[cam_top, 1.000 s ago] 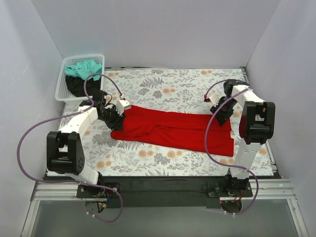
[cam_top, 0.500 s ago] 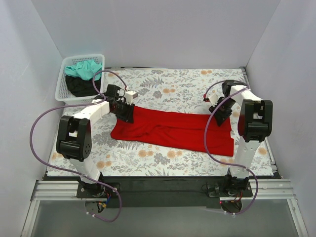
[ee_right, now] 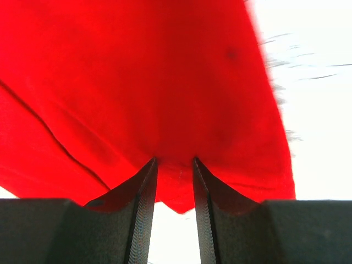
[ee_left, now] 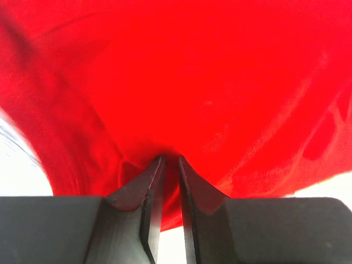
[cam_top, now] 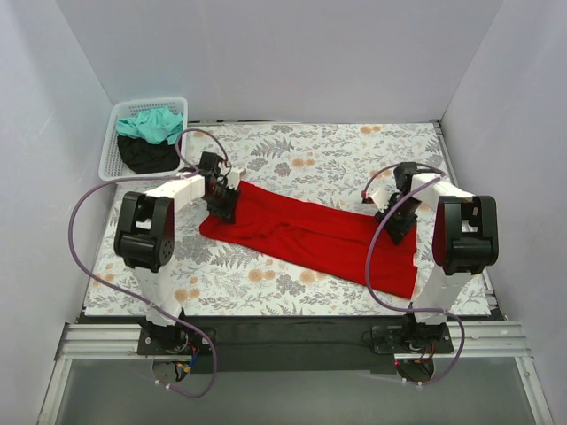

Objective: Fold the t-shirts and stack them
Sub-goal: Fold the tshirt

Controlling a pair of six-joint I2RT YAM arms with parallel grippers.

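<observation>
1. The red t-shirt (cam_top: 301, 232) lies spread in a long slanted band across the middle of the desk (cam_top: 283, 329), on the floral cloth (cam_top: 301, 159) that covers it.
2. The left gripper (cam_top: 221, 205) sits at the shirt's left end. In the left wrist view its jaws are clenched almost together, with red fabric puckered at the tips.
3. The right gripper (cam_top: 396, 217) sits at the shirt's right end. In the right wrist view its jaws press on the same shirt, a little wider apart.
4. The right arm's purple cable (cam_top: 376, 257) loops over the shirt's right part.
5. A white mesh basket (cam_top: 106, 155) stands at the far left corner, well apart from the red shirt. It holds the teal t-shirt (cam_top: 152, 124) on top of the black t-shirt (cam_top: 146, 156).
</observation>
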